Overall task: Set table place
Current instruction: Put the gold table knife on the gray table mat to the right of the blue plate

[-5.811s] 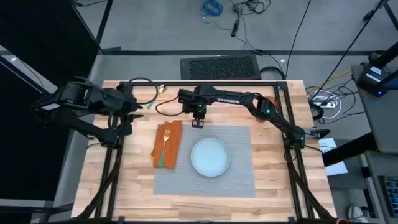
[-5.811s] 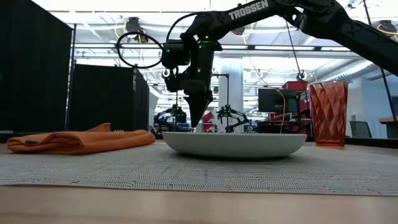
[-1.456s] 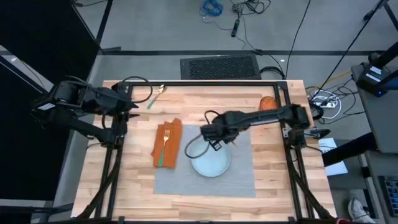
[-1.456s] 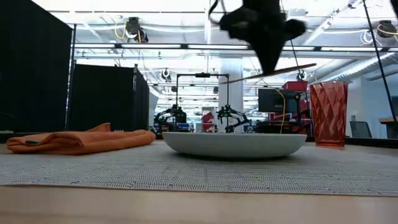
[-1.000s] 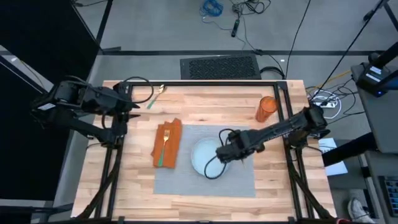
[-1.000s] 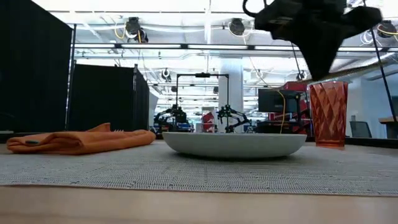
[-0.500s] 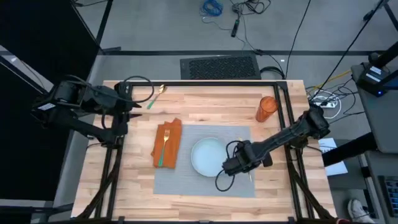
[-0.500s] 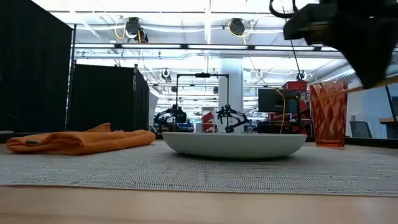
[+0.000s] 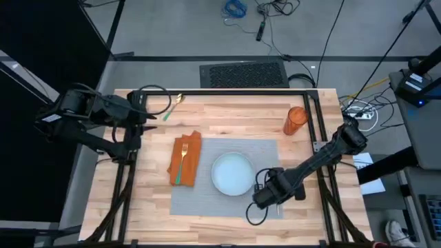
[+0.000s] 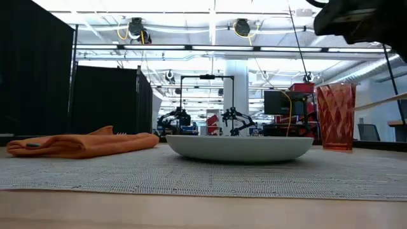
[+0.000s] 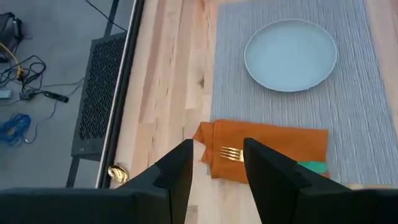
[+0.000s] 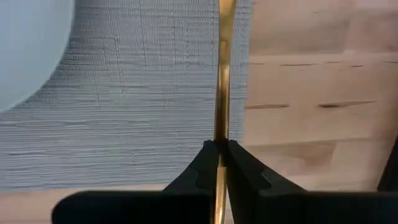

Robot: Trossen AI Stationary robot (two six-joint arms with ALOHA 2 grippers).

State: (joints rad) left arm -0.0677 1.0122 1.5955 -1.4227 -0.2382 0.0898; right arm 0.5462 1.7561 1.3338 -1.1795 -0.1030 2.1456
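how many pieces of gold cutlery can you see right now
3. A fork lies on the orange napkin left of the plate. A gold utensil is pinched in the right gripper over the placemat's right edge. Another piece lies near the table's far-left edge.

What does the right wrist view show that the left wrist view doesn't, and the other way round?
Only the right wrist view shows the right gripper pinching a thin gold utensil over the placemat's edge. Only the left wrist view shows the orange napkin carrying a gold fork, the whole plate, and the open left gripper. Both show placemat, plate and wooden table.
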